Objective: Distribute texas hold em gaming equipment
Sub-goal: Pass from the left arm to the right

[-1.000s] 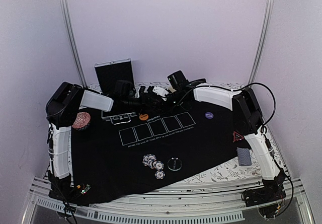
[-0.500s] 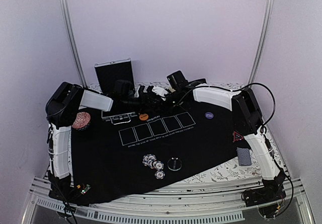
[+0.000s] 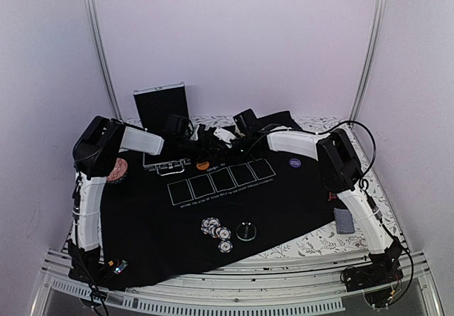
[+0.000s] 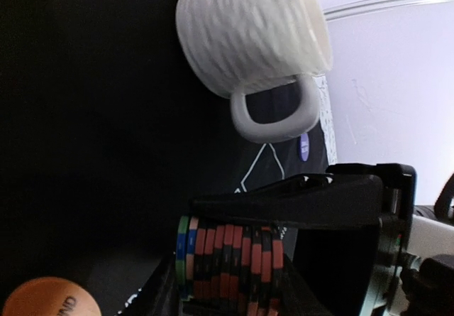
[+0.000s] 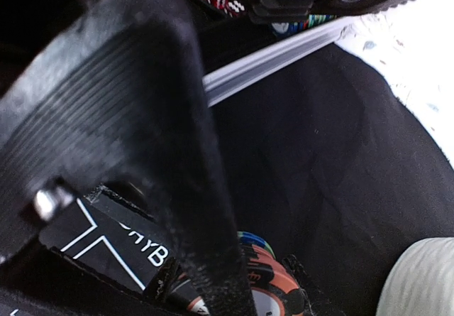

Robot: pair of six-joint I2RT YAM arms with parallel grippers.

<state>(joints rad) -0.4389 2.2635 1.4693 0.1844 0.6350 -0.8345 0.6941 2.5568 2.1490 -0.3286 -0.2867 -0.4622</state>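
**Obs:** State of both end effectors?

**Me:** Left end effector (image 4: 225, 295) is clenched on the chip stack (image 4: 227, 255). Its fingers press the two end faces, and the chips stand on edge between them. Right end effector (image 4: 305, 201): a finger (image 5: 142, 131) of the left one fills its wrist view, with its own fingertips lying against the sides of that same stack. The right is clenched too.

**Obs:** What sits around the grasp?

**Me:** Cream mug (image 4: 248, 32) just beyond the left end effector, handle turned toward it. Orange disc (image 4: 50, 298) on the black mat (image 4: 85, 117), beside the left end effector and nearer than the mug. Purple disc (image 4: 303, 145) well beyond, past the mug handle.

**Obs:** Failure modes?

**Me:** Judgement only.
1. A column of chips held by its ends has only the right fingers bracing the middle. A sideways push from them could buckle it and scatter chips over the mat.
2. If this is a handover, letting go with the left before the right has a firm hold would drop the lot.
3. Two end effectors crowd one small stack, so finger-on-finger contact could jolt the grip.
4. The mug is close. A wide swing away could clip the handle and tip it.
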